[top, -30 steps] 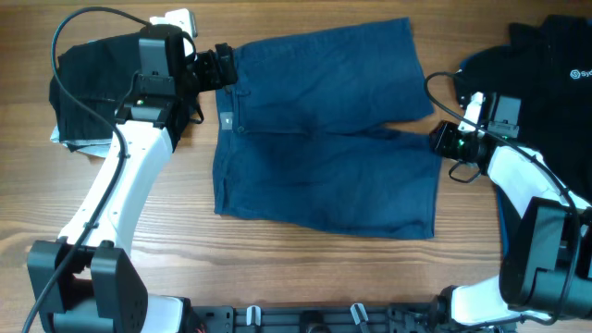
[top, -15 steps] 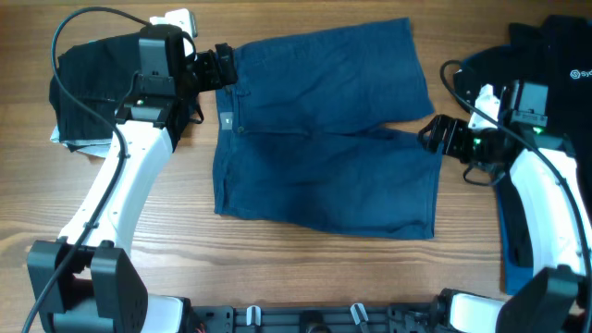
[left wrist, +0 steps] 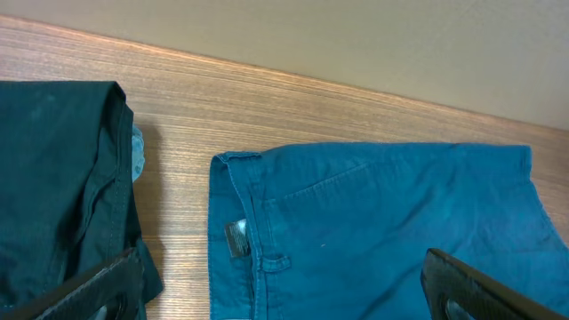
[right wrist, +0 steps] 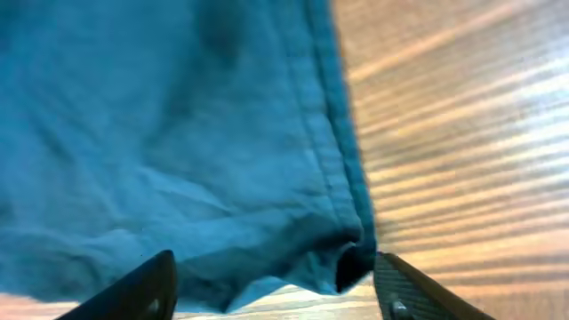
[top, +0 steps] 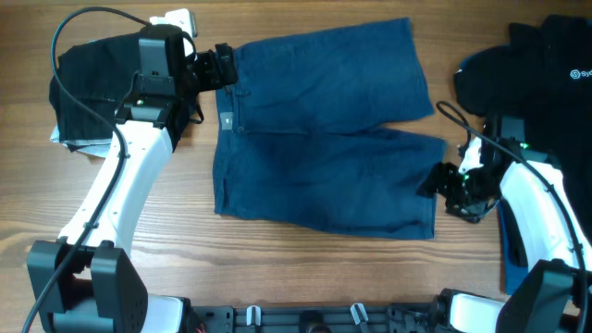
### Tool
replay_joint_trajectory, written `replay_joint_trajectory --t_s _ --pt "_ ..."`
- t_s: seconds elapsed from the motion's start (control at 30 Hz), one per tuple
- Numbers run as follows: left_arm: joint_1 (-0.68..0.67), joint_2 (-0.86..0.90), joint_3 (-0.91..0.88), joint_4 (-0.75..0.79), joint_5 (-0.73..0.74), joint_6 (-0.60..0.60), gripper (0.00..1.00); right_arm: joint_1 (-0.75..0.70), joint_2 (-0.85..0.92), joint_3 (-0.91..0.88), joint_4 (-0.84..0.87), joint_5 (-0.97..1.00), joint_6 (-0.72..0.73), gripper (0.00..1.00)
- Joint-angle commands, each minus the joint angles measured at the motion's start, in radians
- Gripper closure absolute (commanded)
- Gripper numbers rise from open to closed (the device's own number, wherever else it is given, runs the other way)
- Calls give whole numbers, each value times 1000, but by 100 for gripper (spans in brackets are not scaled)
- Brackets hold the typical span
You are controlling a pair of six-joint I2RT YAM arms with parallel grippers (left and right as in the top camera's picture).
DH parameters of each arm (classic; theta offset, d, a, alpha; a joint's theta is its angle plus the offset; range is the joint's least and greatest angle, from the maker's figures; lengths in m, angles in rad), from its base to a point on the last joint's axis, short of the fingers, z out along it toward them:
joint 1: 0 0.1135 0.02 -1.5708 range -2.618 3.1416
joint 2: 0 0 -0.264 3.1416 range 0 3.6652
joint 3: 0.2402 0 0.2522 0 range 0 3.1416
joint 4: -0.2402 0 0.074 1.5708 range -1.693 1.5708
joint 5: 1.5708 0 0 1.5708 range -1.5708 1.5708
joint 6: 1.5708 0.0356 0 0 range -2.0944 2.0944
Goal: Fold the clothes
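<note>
Right hand stood spread over one hem corner of the denim shorts, pinching nothing. Left hand gaped wide by the waistband, whose small label was unreadable.

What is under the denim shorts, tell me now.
The denim shorts lie spread flat on the wooden table, and bare wood shows around them. Anything beneath the fabric itself is covered and cannot be seen.

No legible text (shirt logo cropped)
</note>
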Motion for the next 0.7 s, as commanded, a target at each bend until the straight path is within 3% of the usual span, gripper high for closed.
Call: replay_joint_trajectory --t_s 0.0,0.3,0.67 --pt "2 -1 1 2 -3 -5 0 -2 7 -14 -22 48 96 38" --pt "2 -1 1 2 -2 -5 0 -2 7 -73 -5 55 193 44" --pt "2 -1 1 2 -2 -5 0 -2 7 -223 141 37 295 41"
